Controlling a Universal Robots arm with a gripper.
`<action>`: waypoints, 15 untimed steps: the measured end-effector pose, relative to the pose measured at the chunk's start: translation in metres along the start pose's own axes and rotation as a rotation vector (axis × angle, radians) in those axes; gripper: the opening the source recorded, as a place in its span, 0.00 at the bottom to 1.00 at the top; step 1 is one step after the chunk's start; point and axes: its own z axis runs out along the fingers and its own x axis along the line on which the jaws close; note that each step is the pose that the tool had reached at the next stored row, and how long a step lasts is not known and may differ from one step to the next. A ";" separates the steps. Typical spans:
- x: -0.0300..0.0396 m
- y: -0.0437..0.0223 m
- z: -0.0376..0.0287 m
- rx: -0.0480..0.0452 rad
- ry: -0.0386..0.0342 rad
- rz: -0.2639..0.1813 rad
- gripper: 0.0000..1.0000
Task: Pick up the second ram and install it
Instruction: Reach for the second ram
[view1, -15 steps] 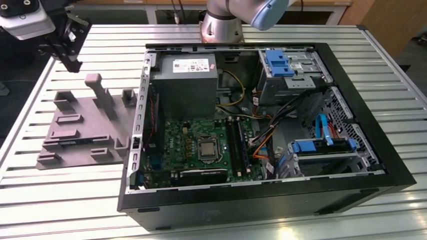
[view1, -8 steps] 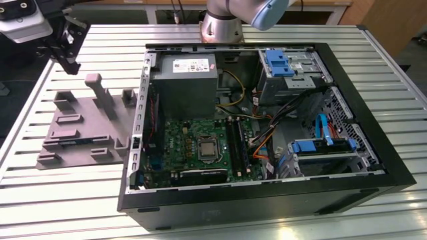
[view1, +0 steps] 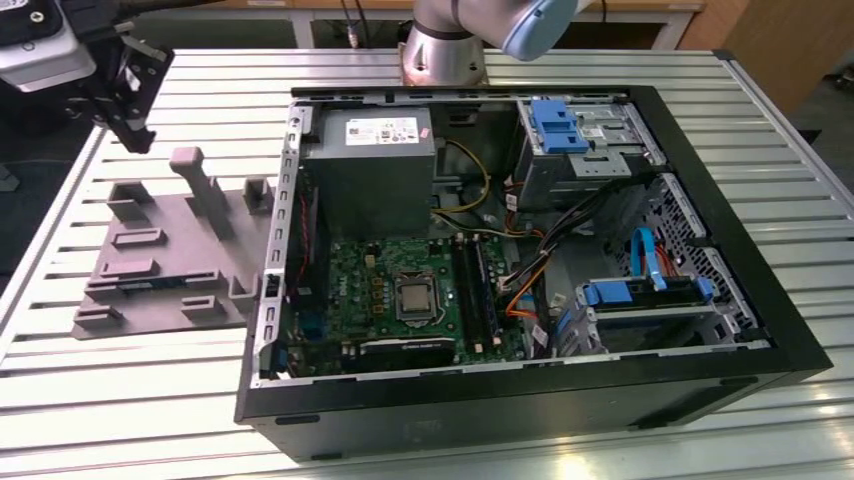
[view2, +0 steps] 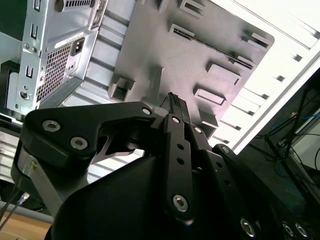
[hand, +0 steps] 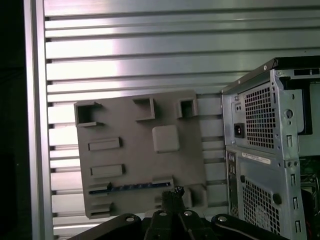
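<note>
The second ram (view1: 155, 283) is a thin dark blue-green stick lying in a slot of the grey moulded tray (view1: 160, 312), near the tray's front edge at the exterior view's left. In the first wrist view the ram (hand: 131, 187) lies along the tray (hand: 125, 120) just beside my fingertips. My gripper (view1: 134, 128) hangs high above the tray's far end, well clear of the ram. Its black fingers (view2: 173, 102) meet at the tips, shut on nothing, and the gripper (hand: 174, 192) points down toward the tray (view2: 165, 45).
An open computer case (view1: 534, 400) lies at the exterior view's right of the tray, with the green motherboard (view1: 400, 290) and its long black memory slots (view1: 475, 290) exposed. The case's rear panel (hand: 260, 150) stands close beside the tray. Raised blocks (view1: 200, 190) rise from the tray.
</note>
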 end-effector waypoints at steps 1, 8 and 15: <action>0.0008 -0.0002 0.0003 0.0000 -0.0001 0.000 0.11; 0.0065 -0.0018 0.0021 -0.0001 0.0000 0.000 0.11; 0.0130 -0.0031 0.0030 0.0000 -0.0002 0.000 0.11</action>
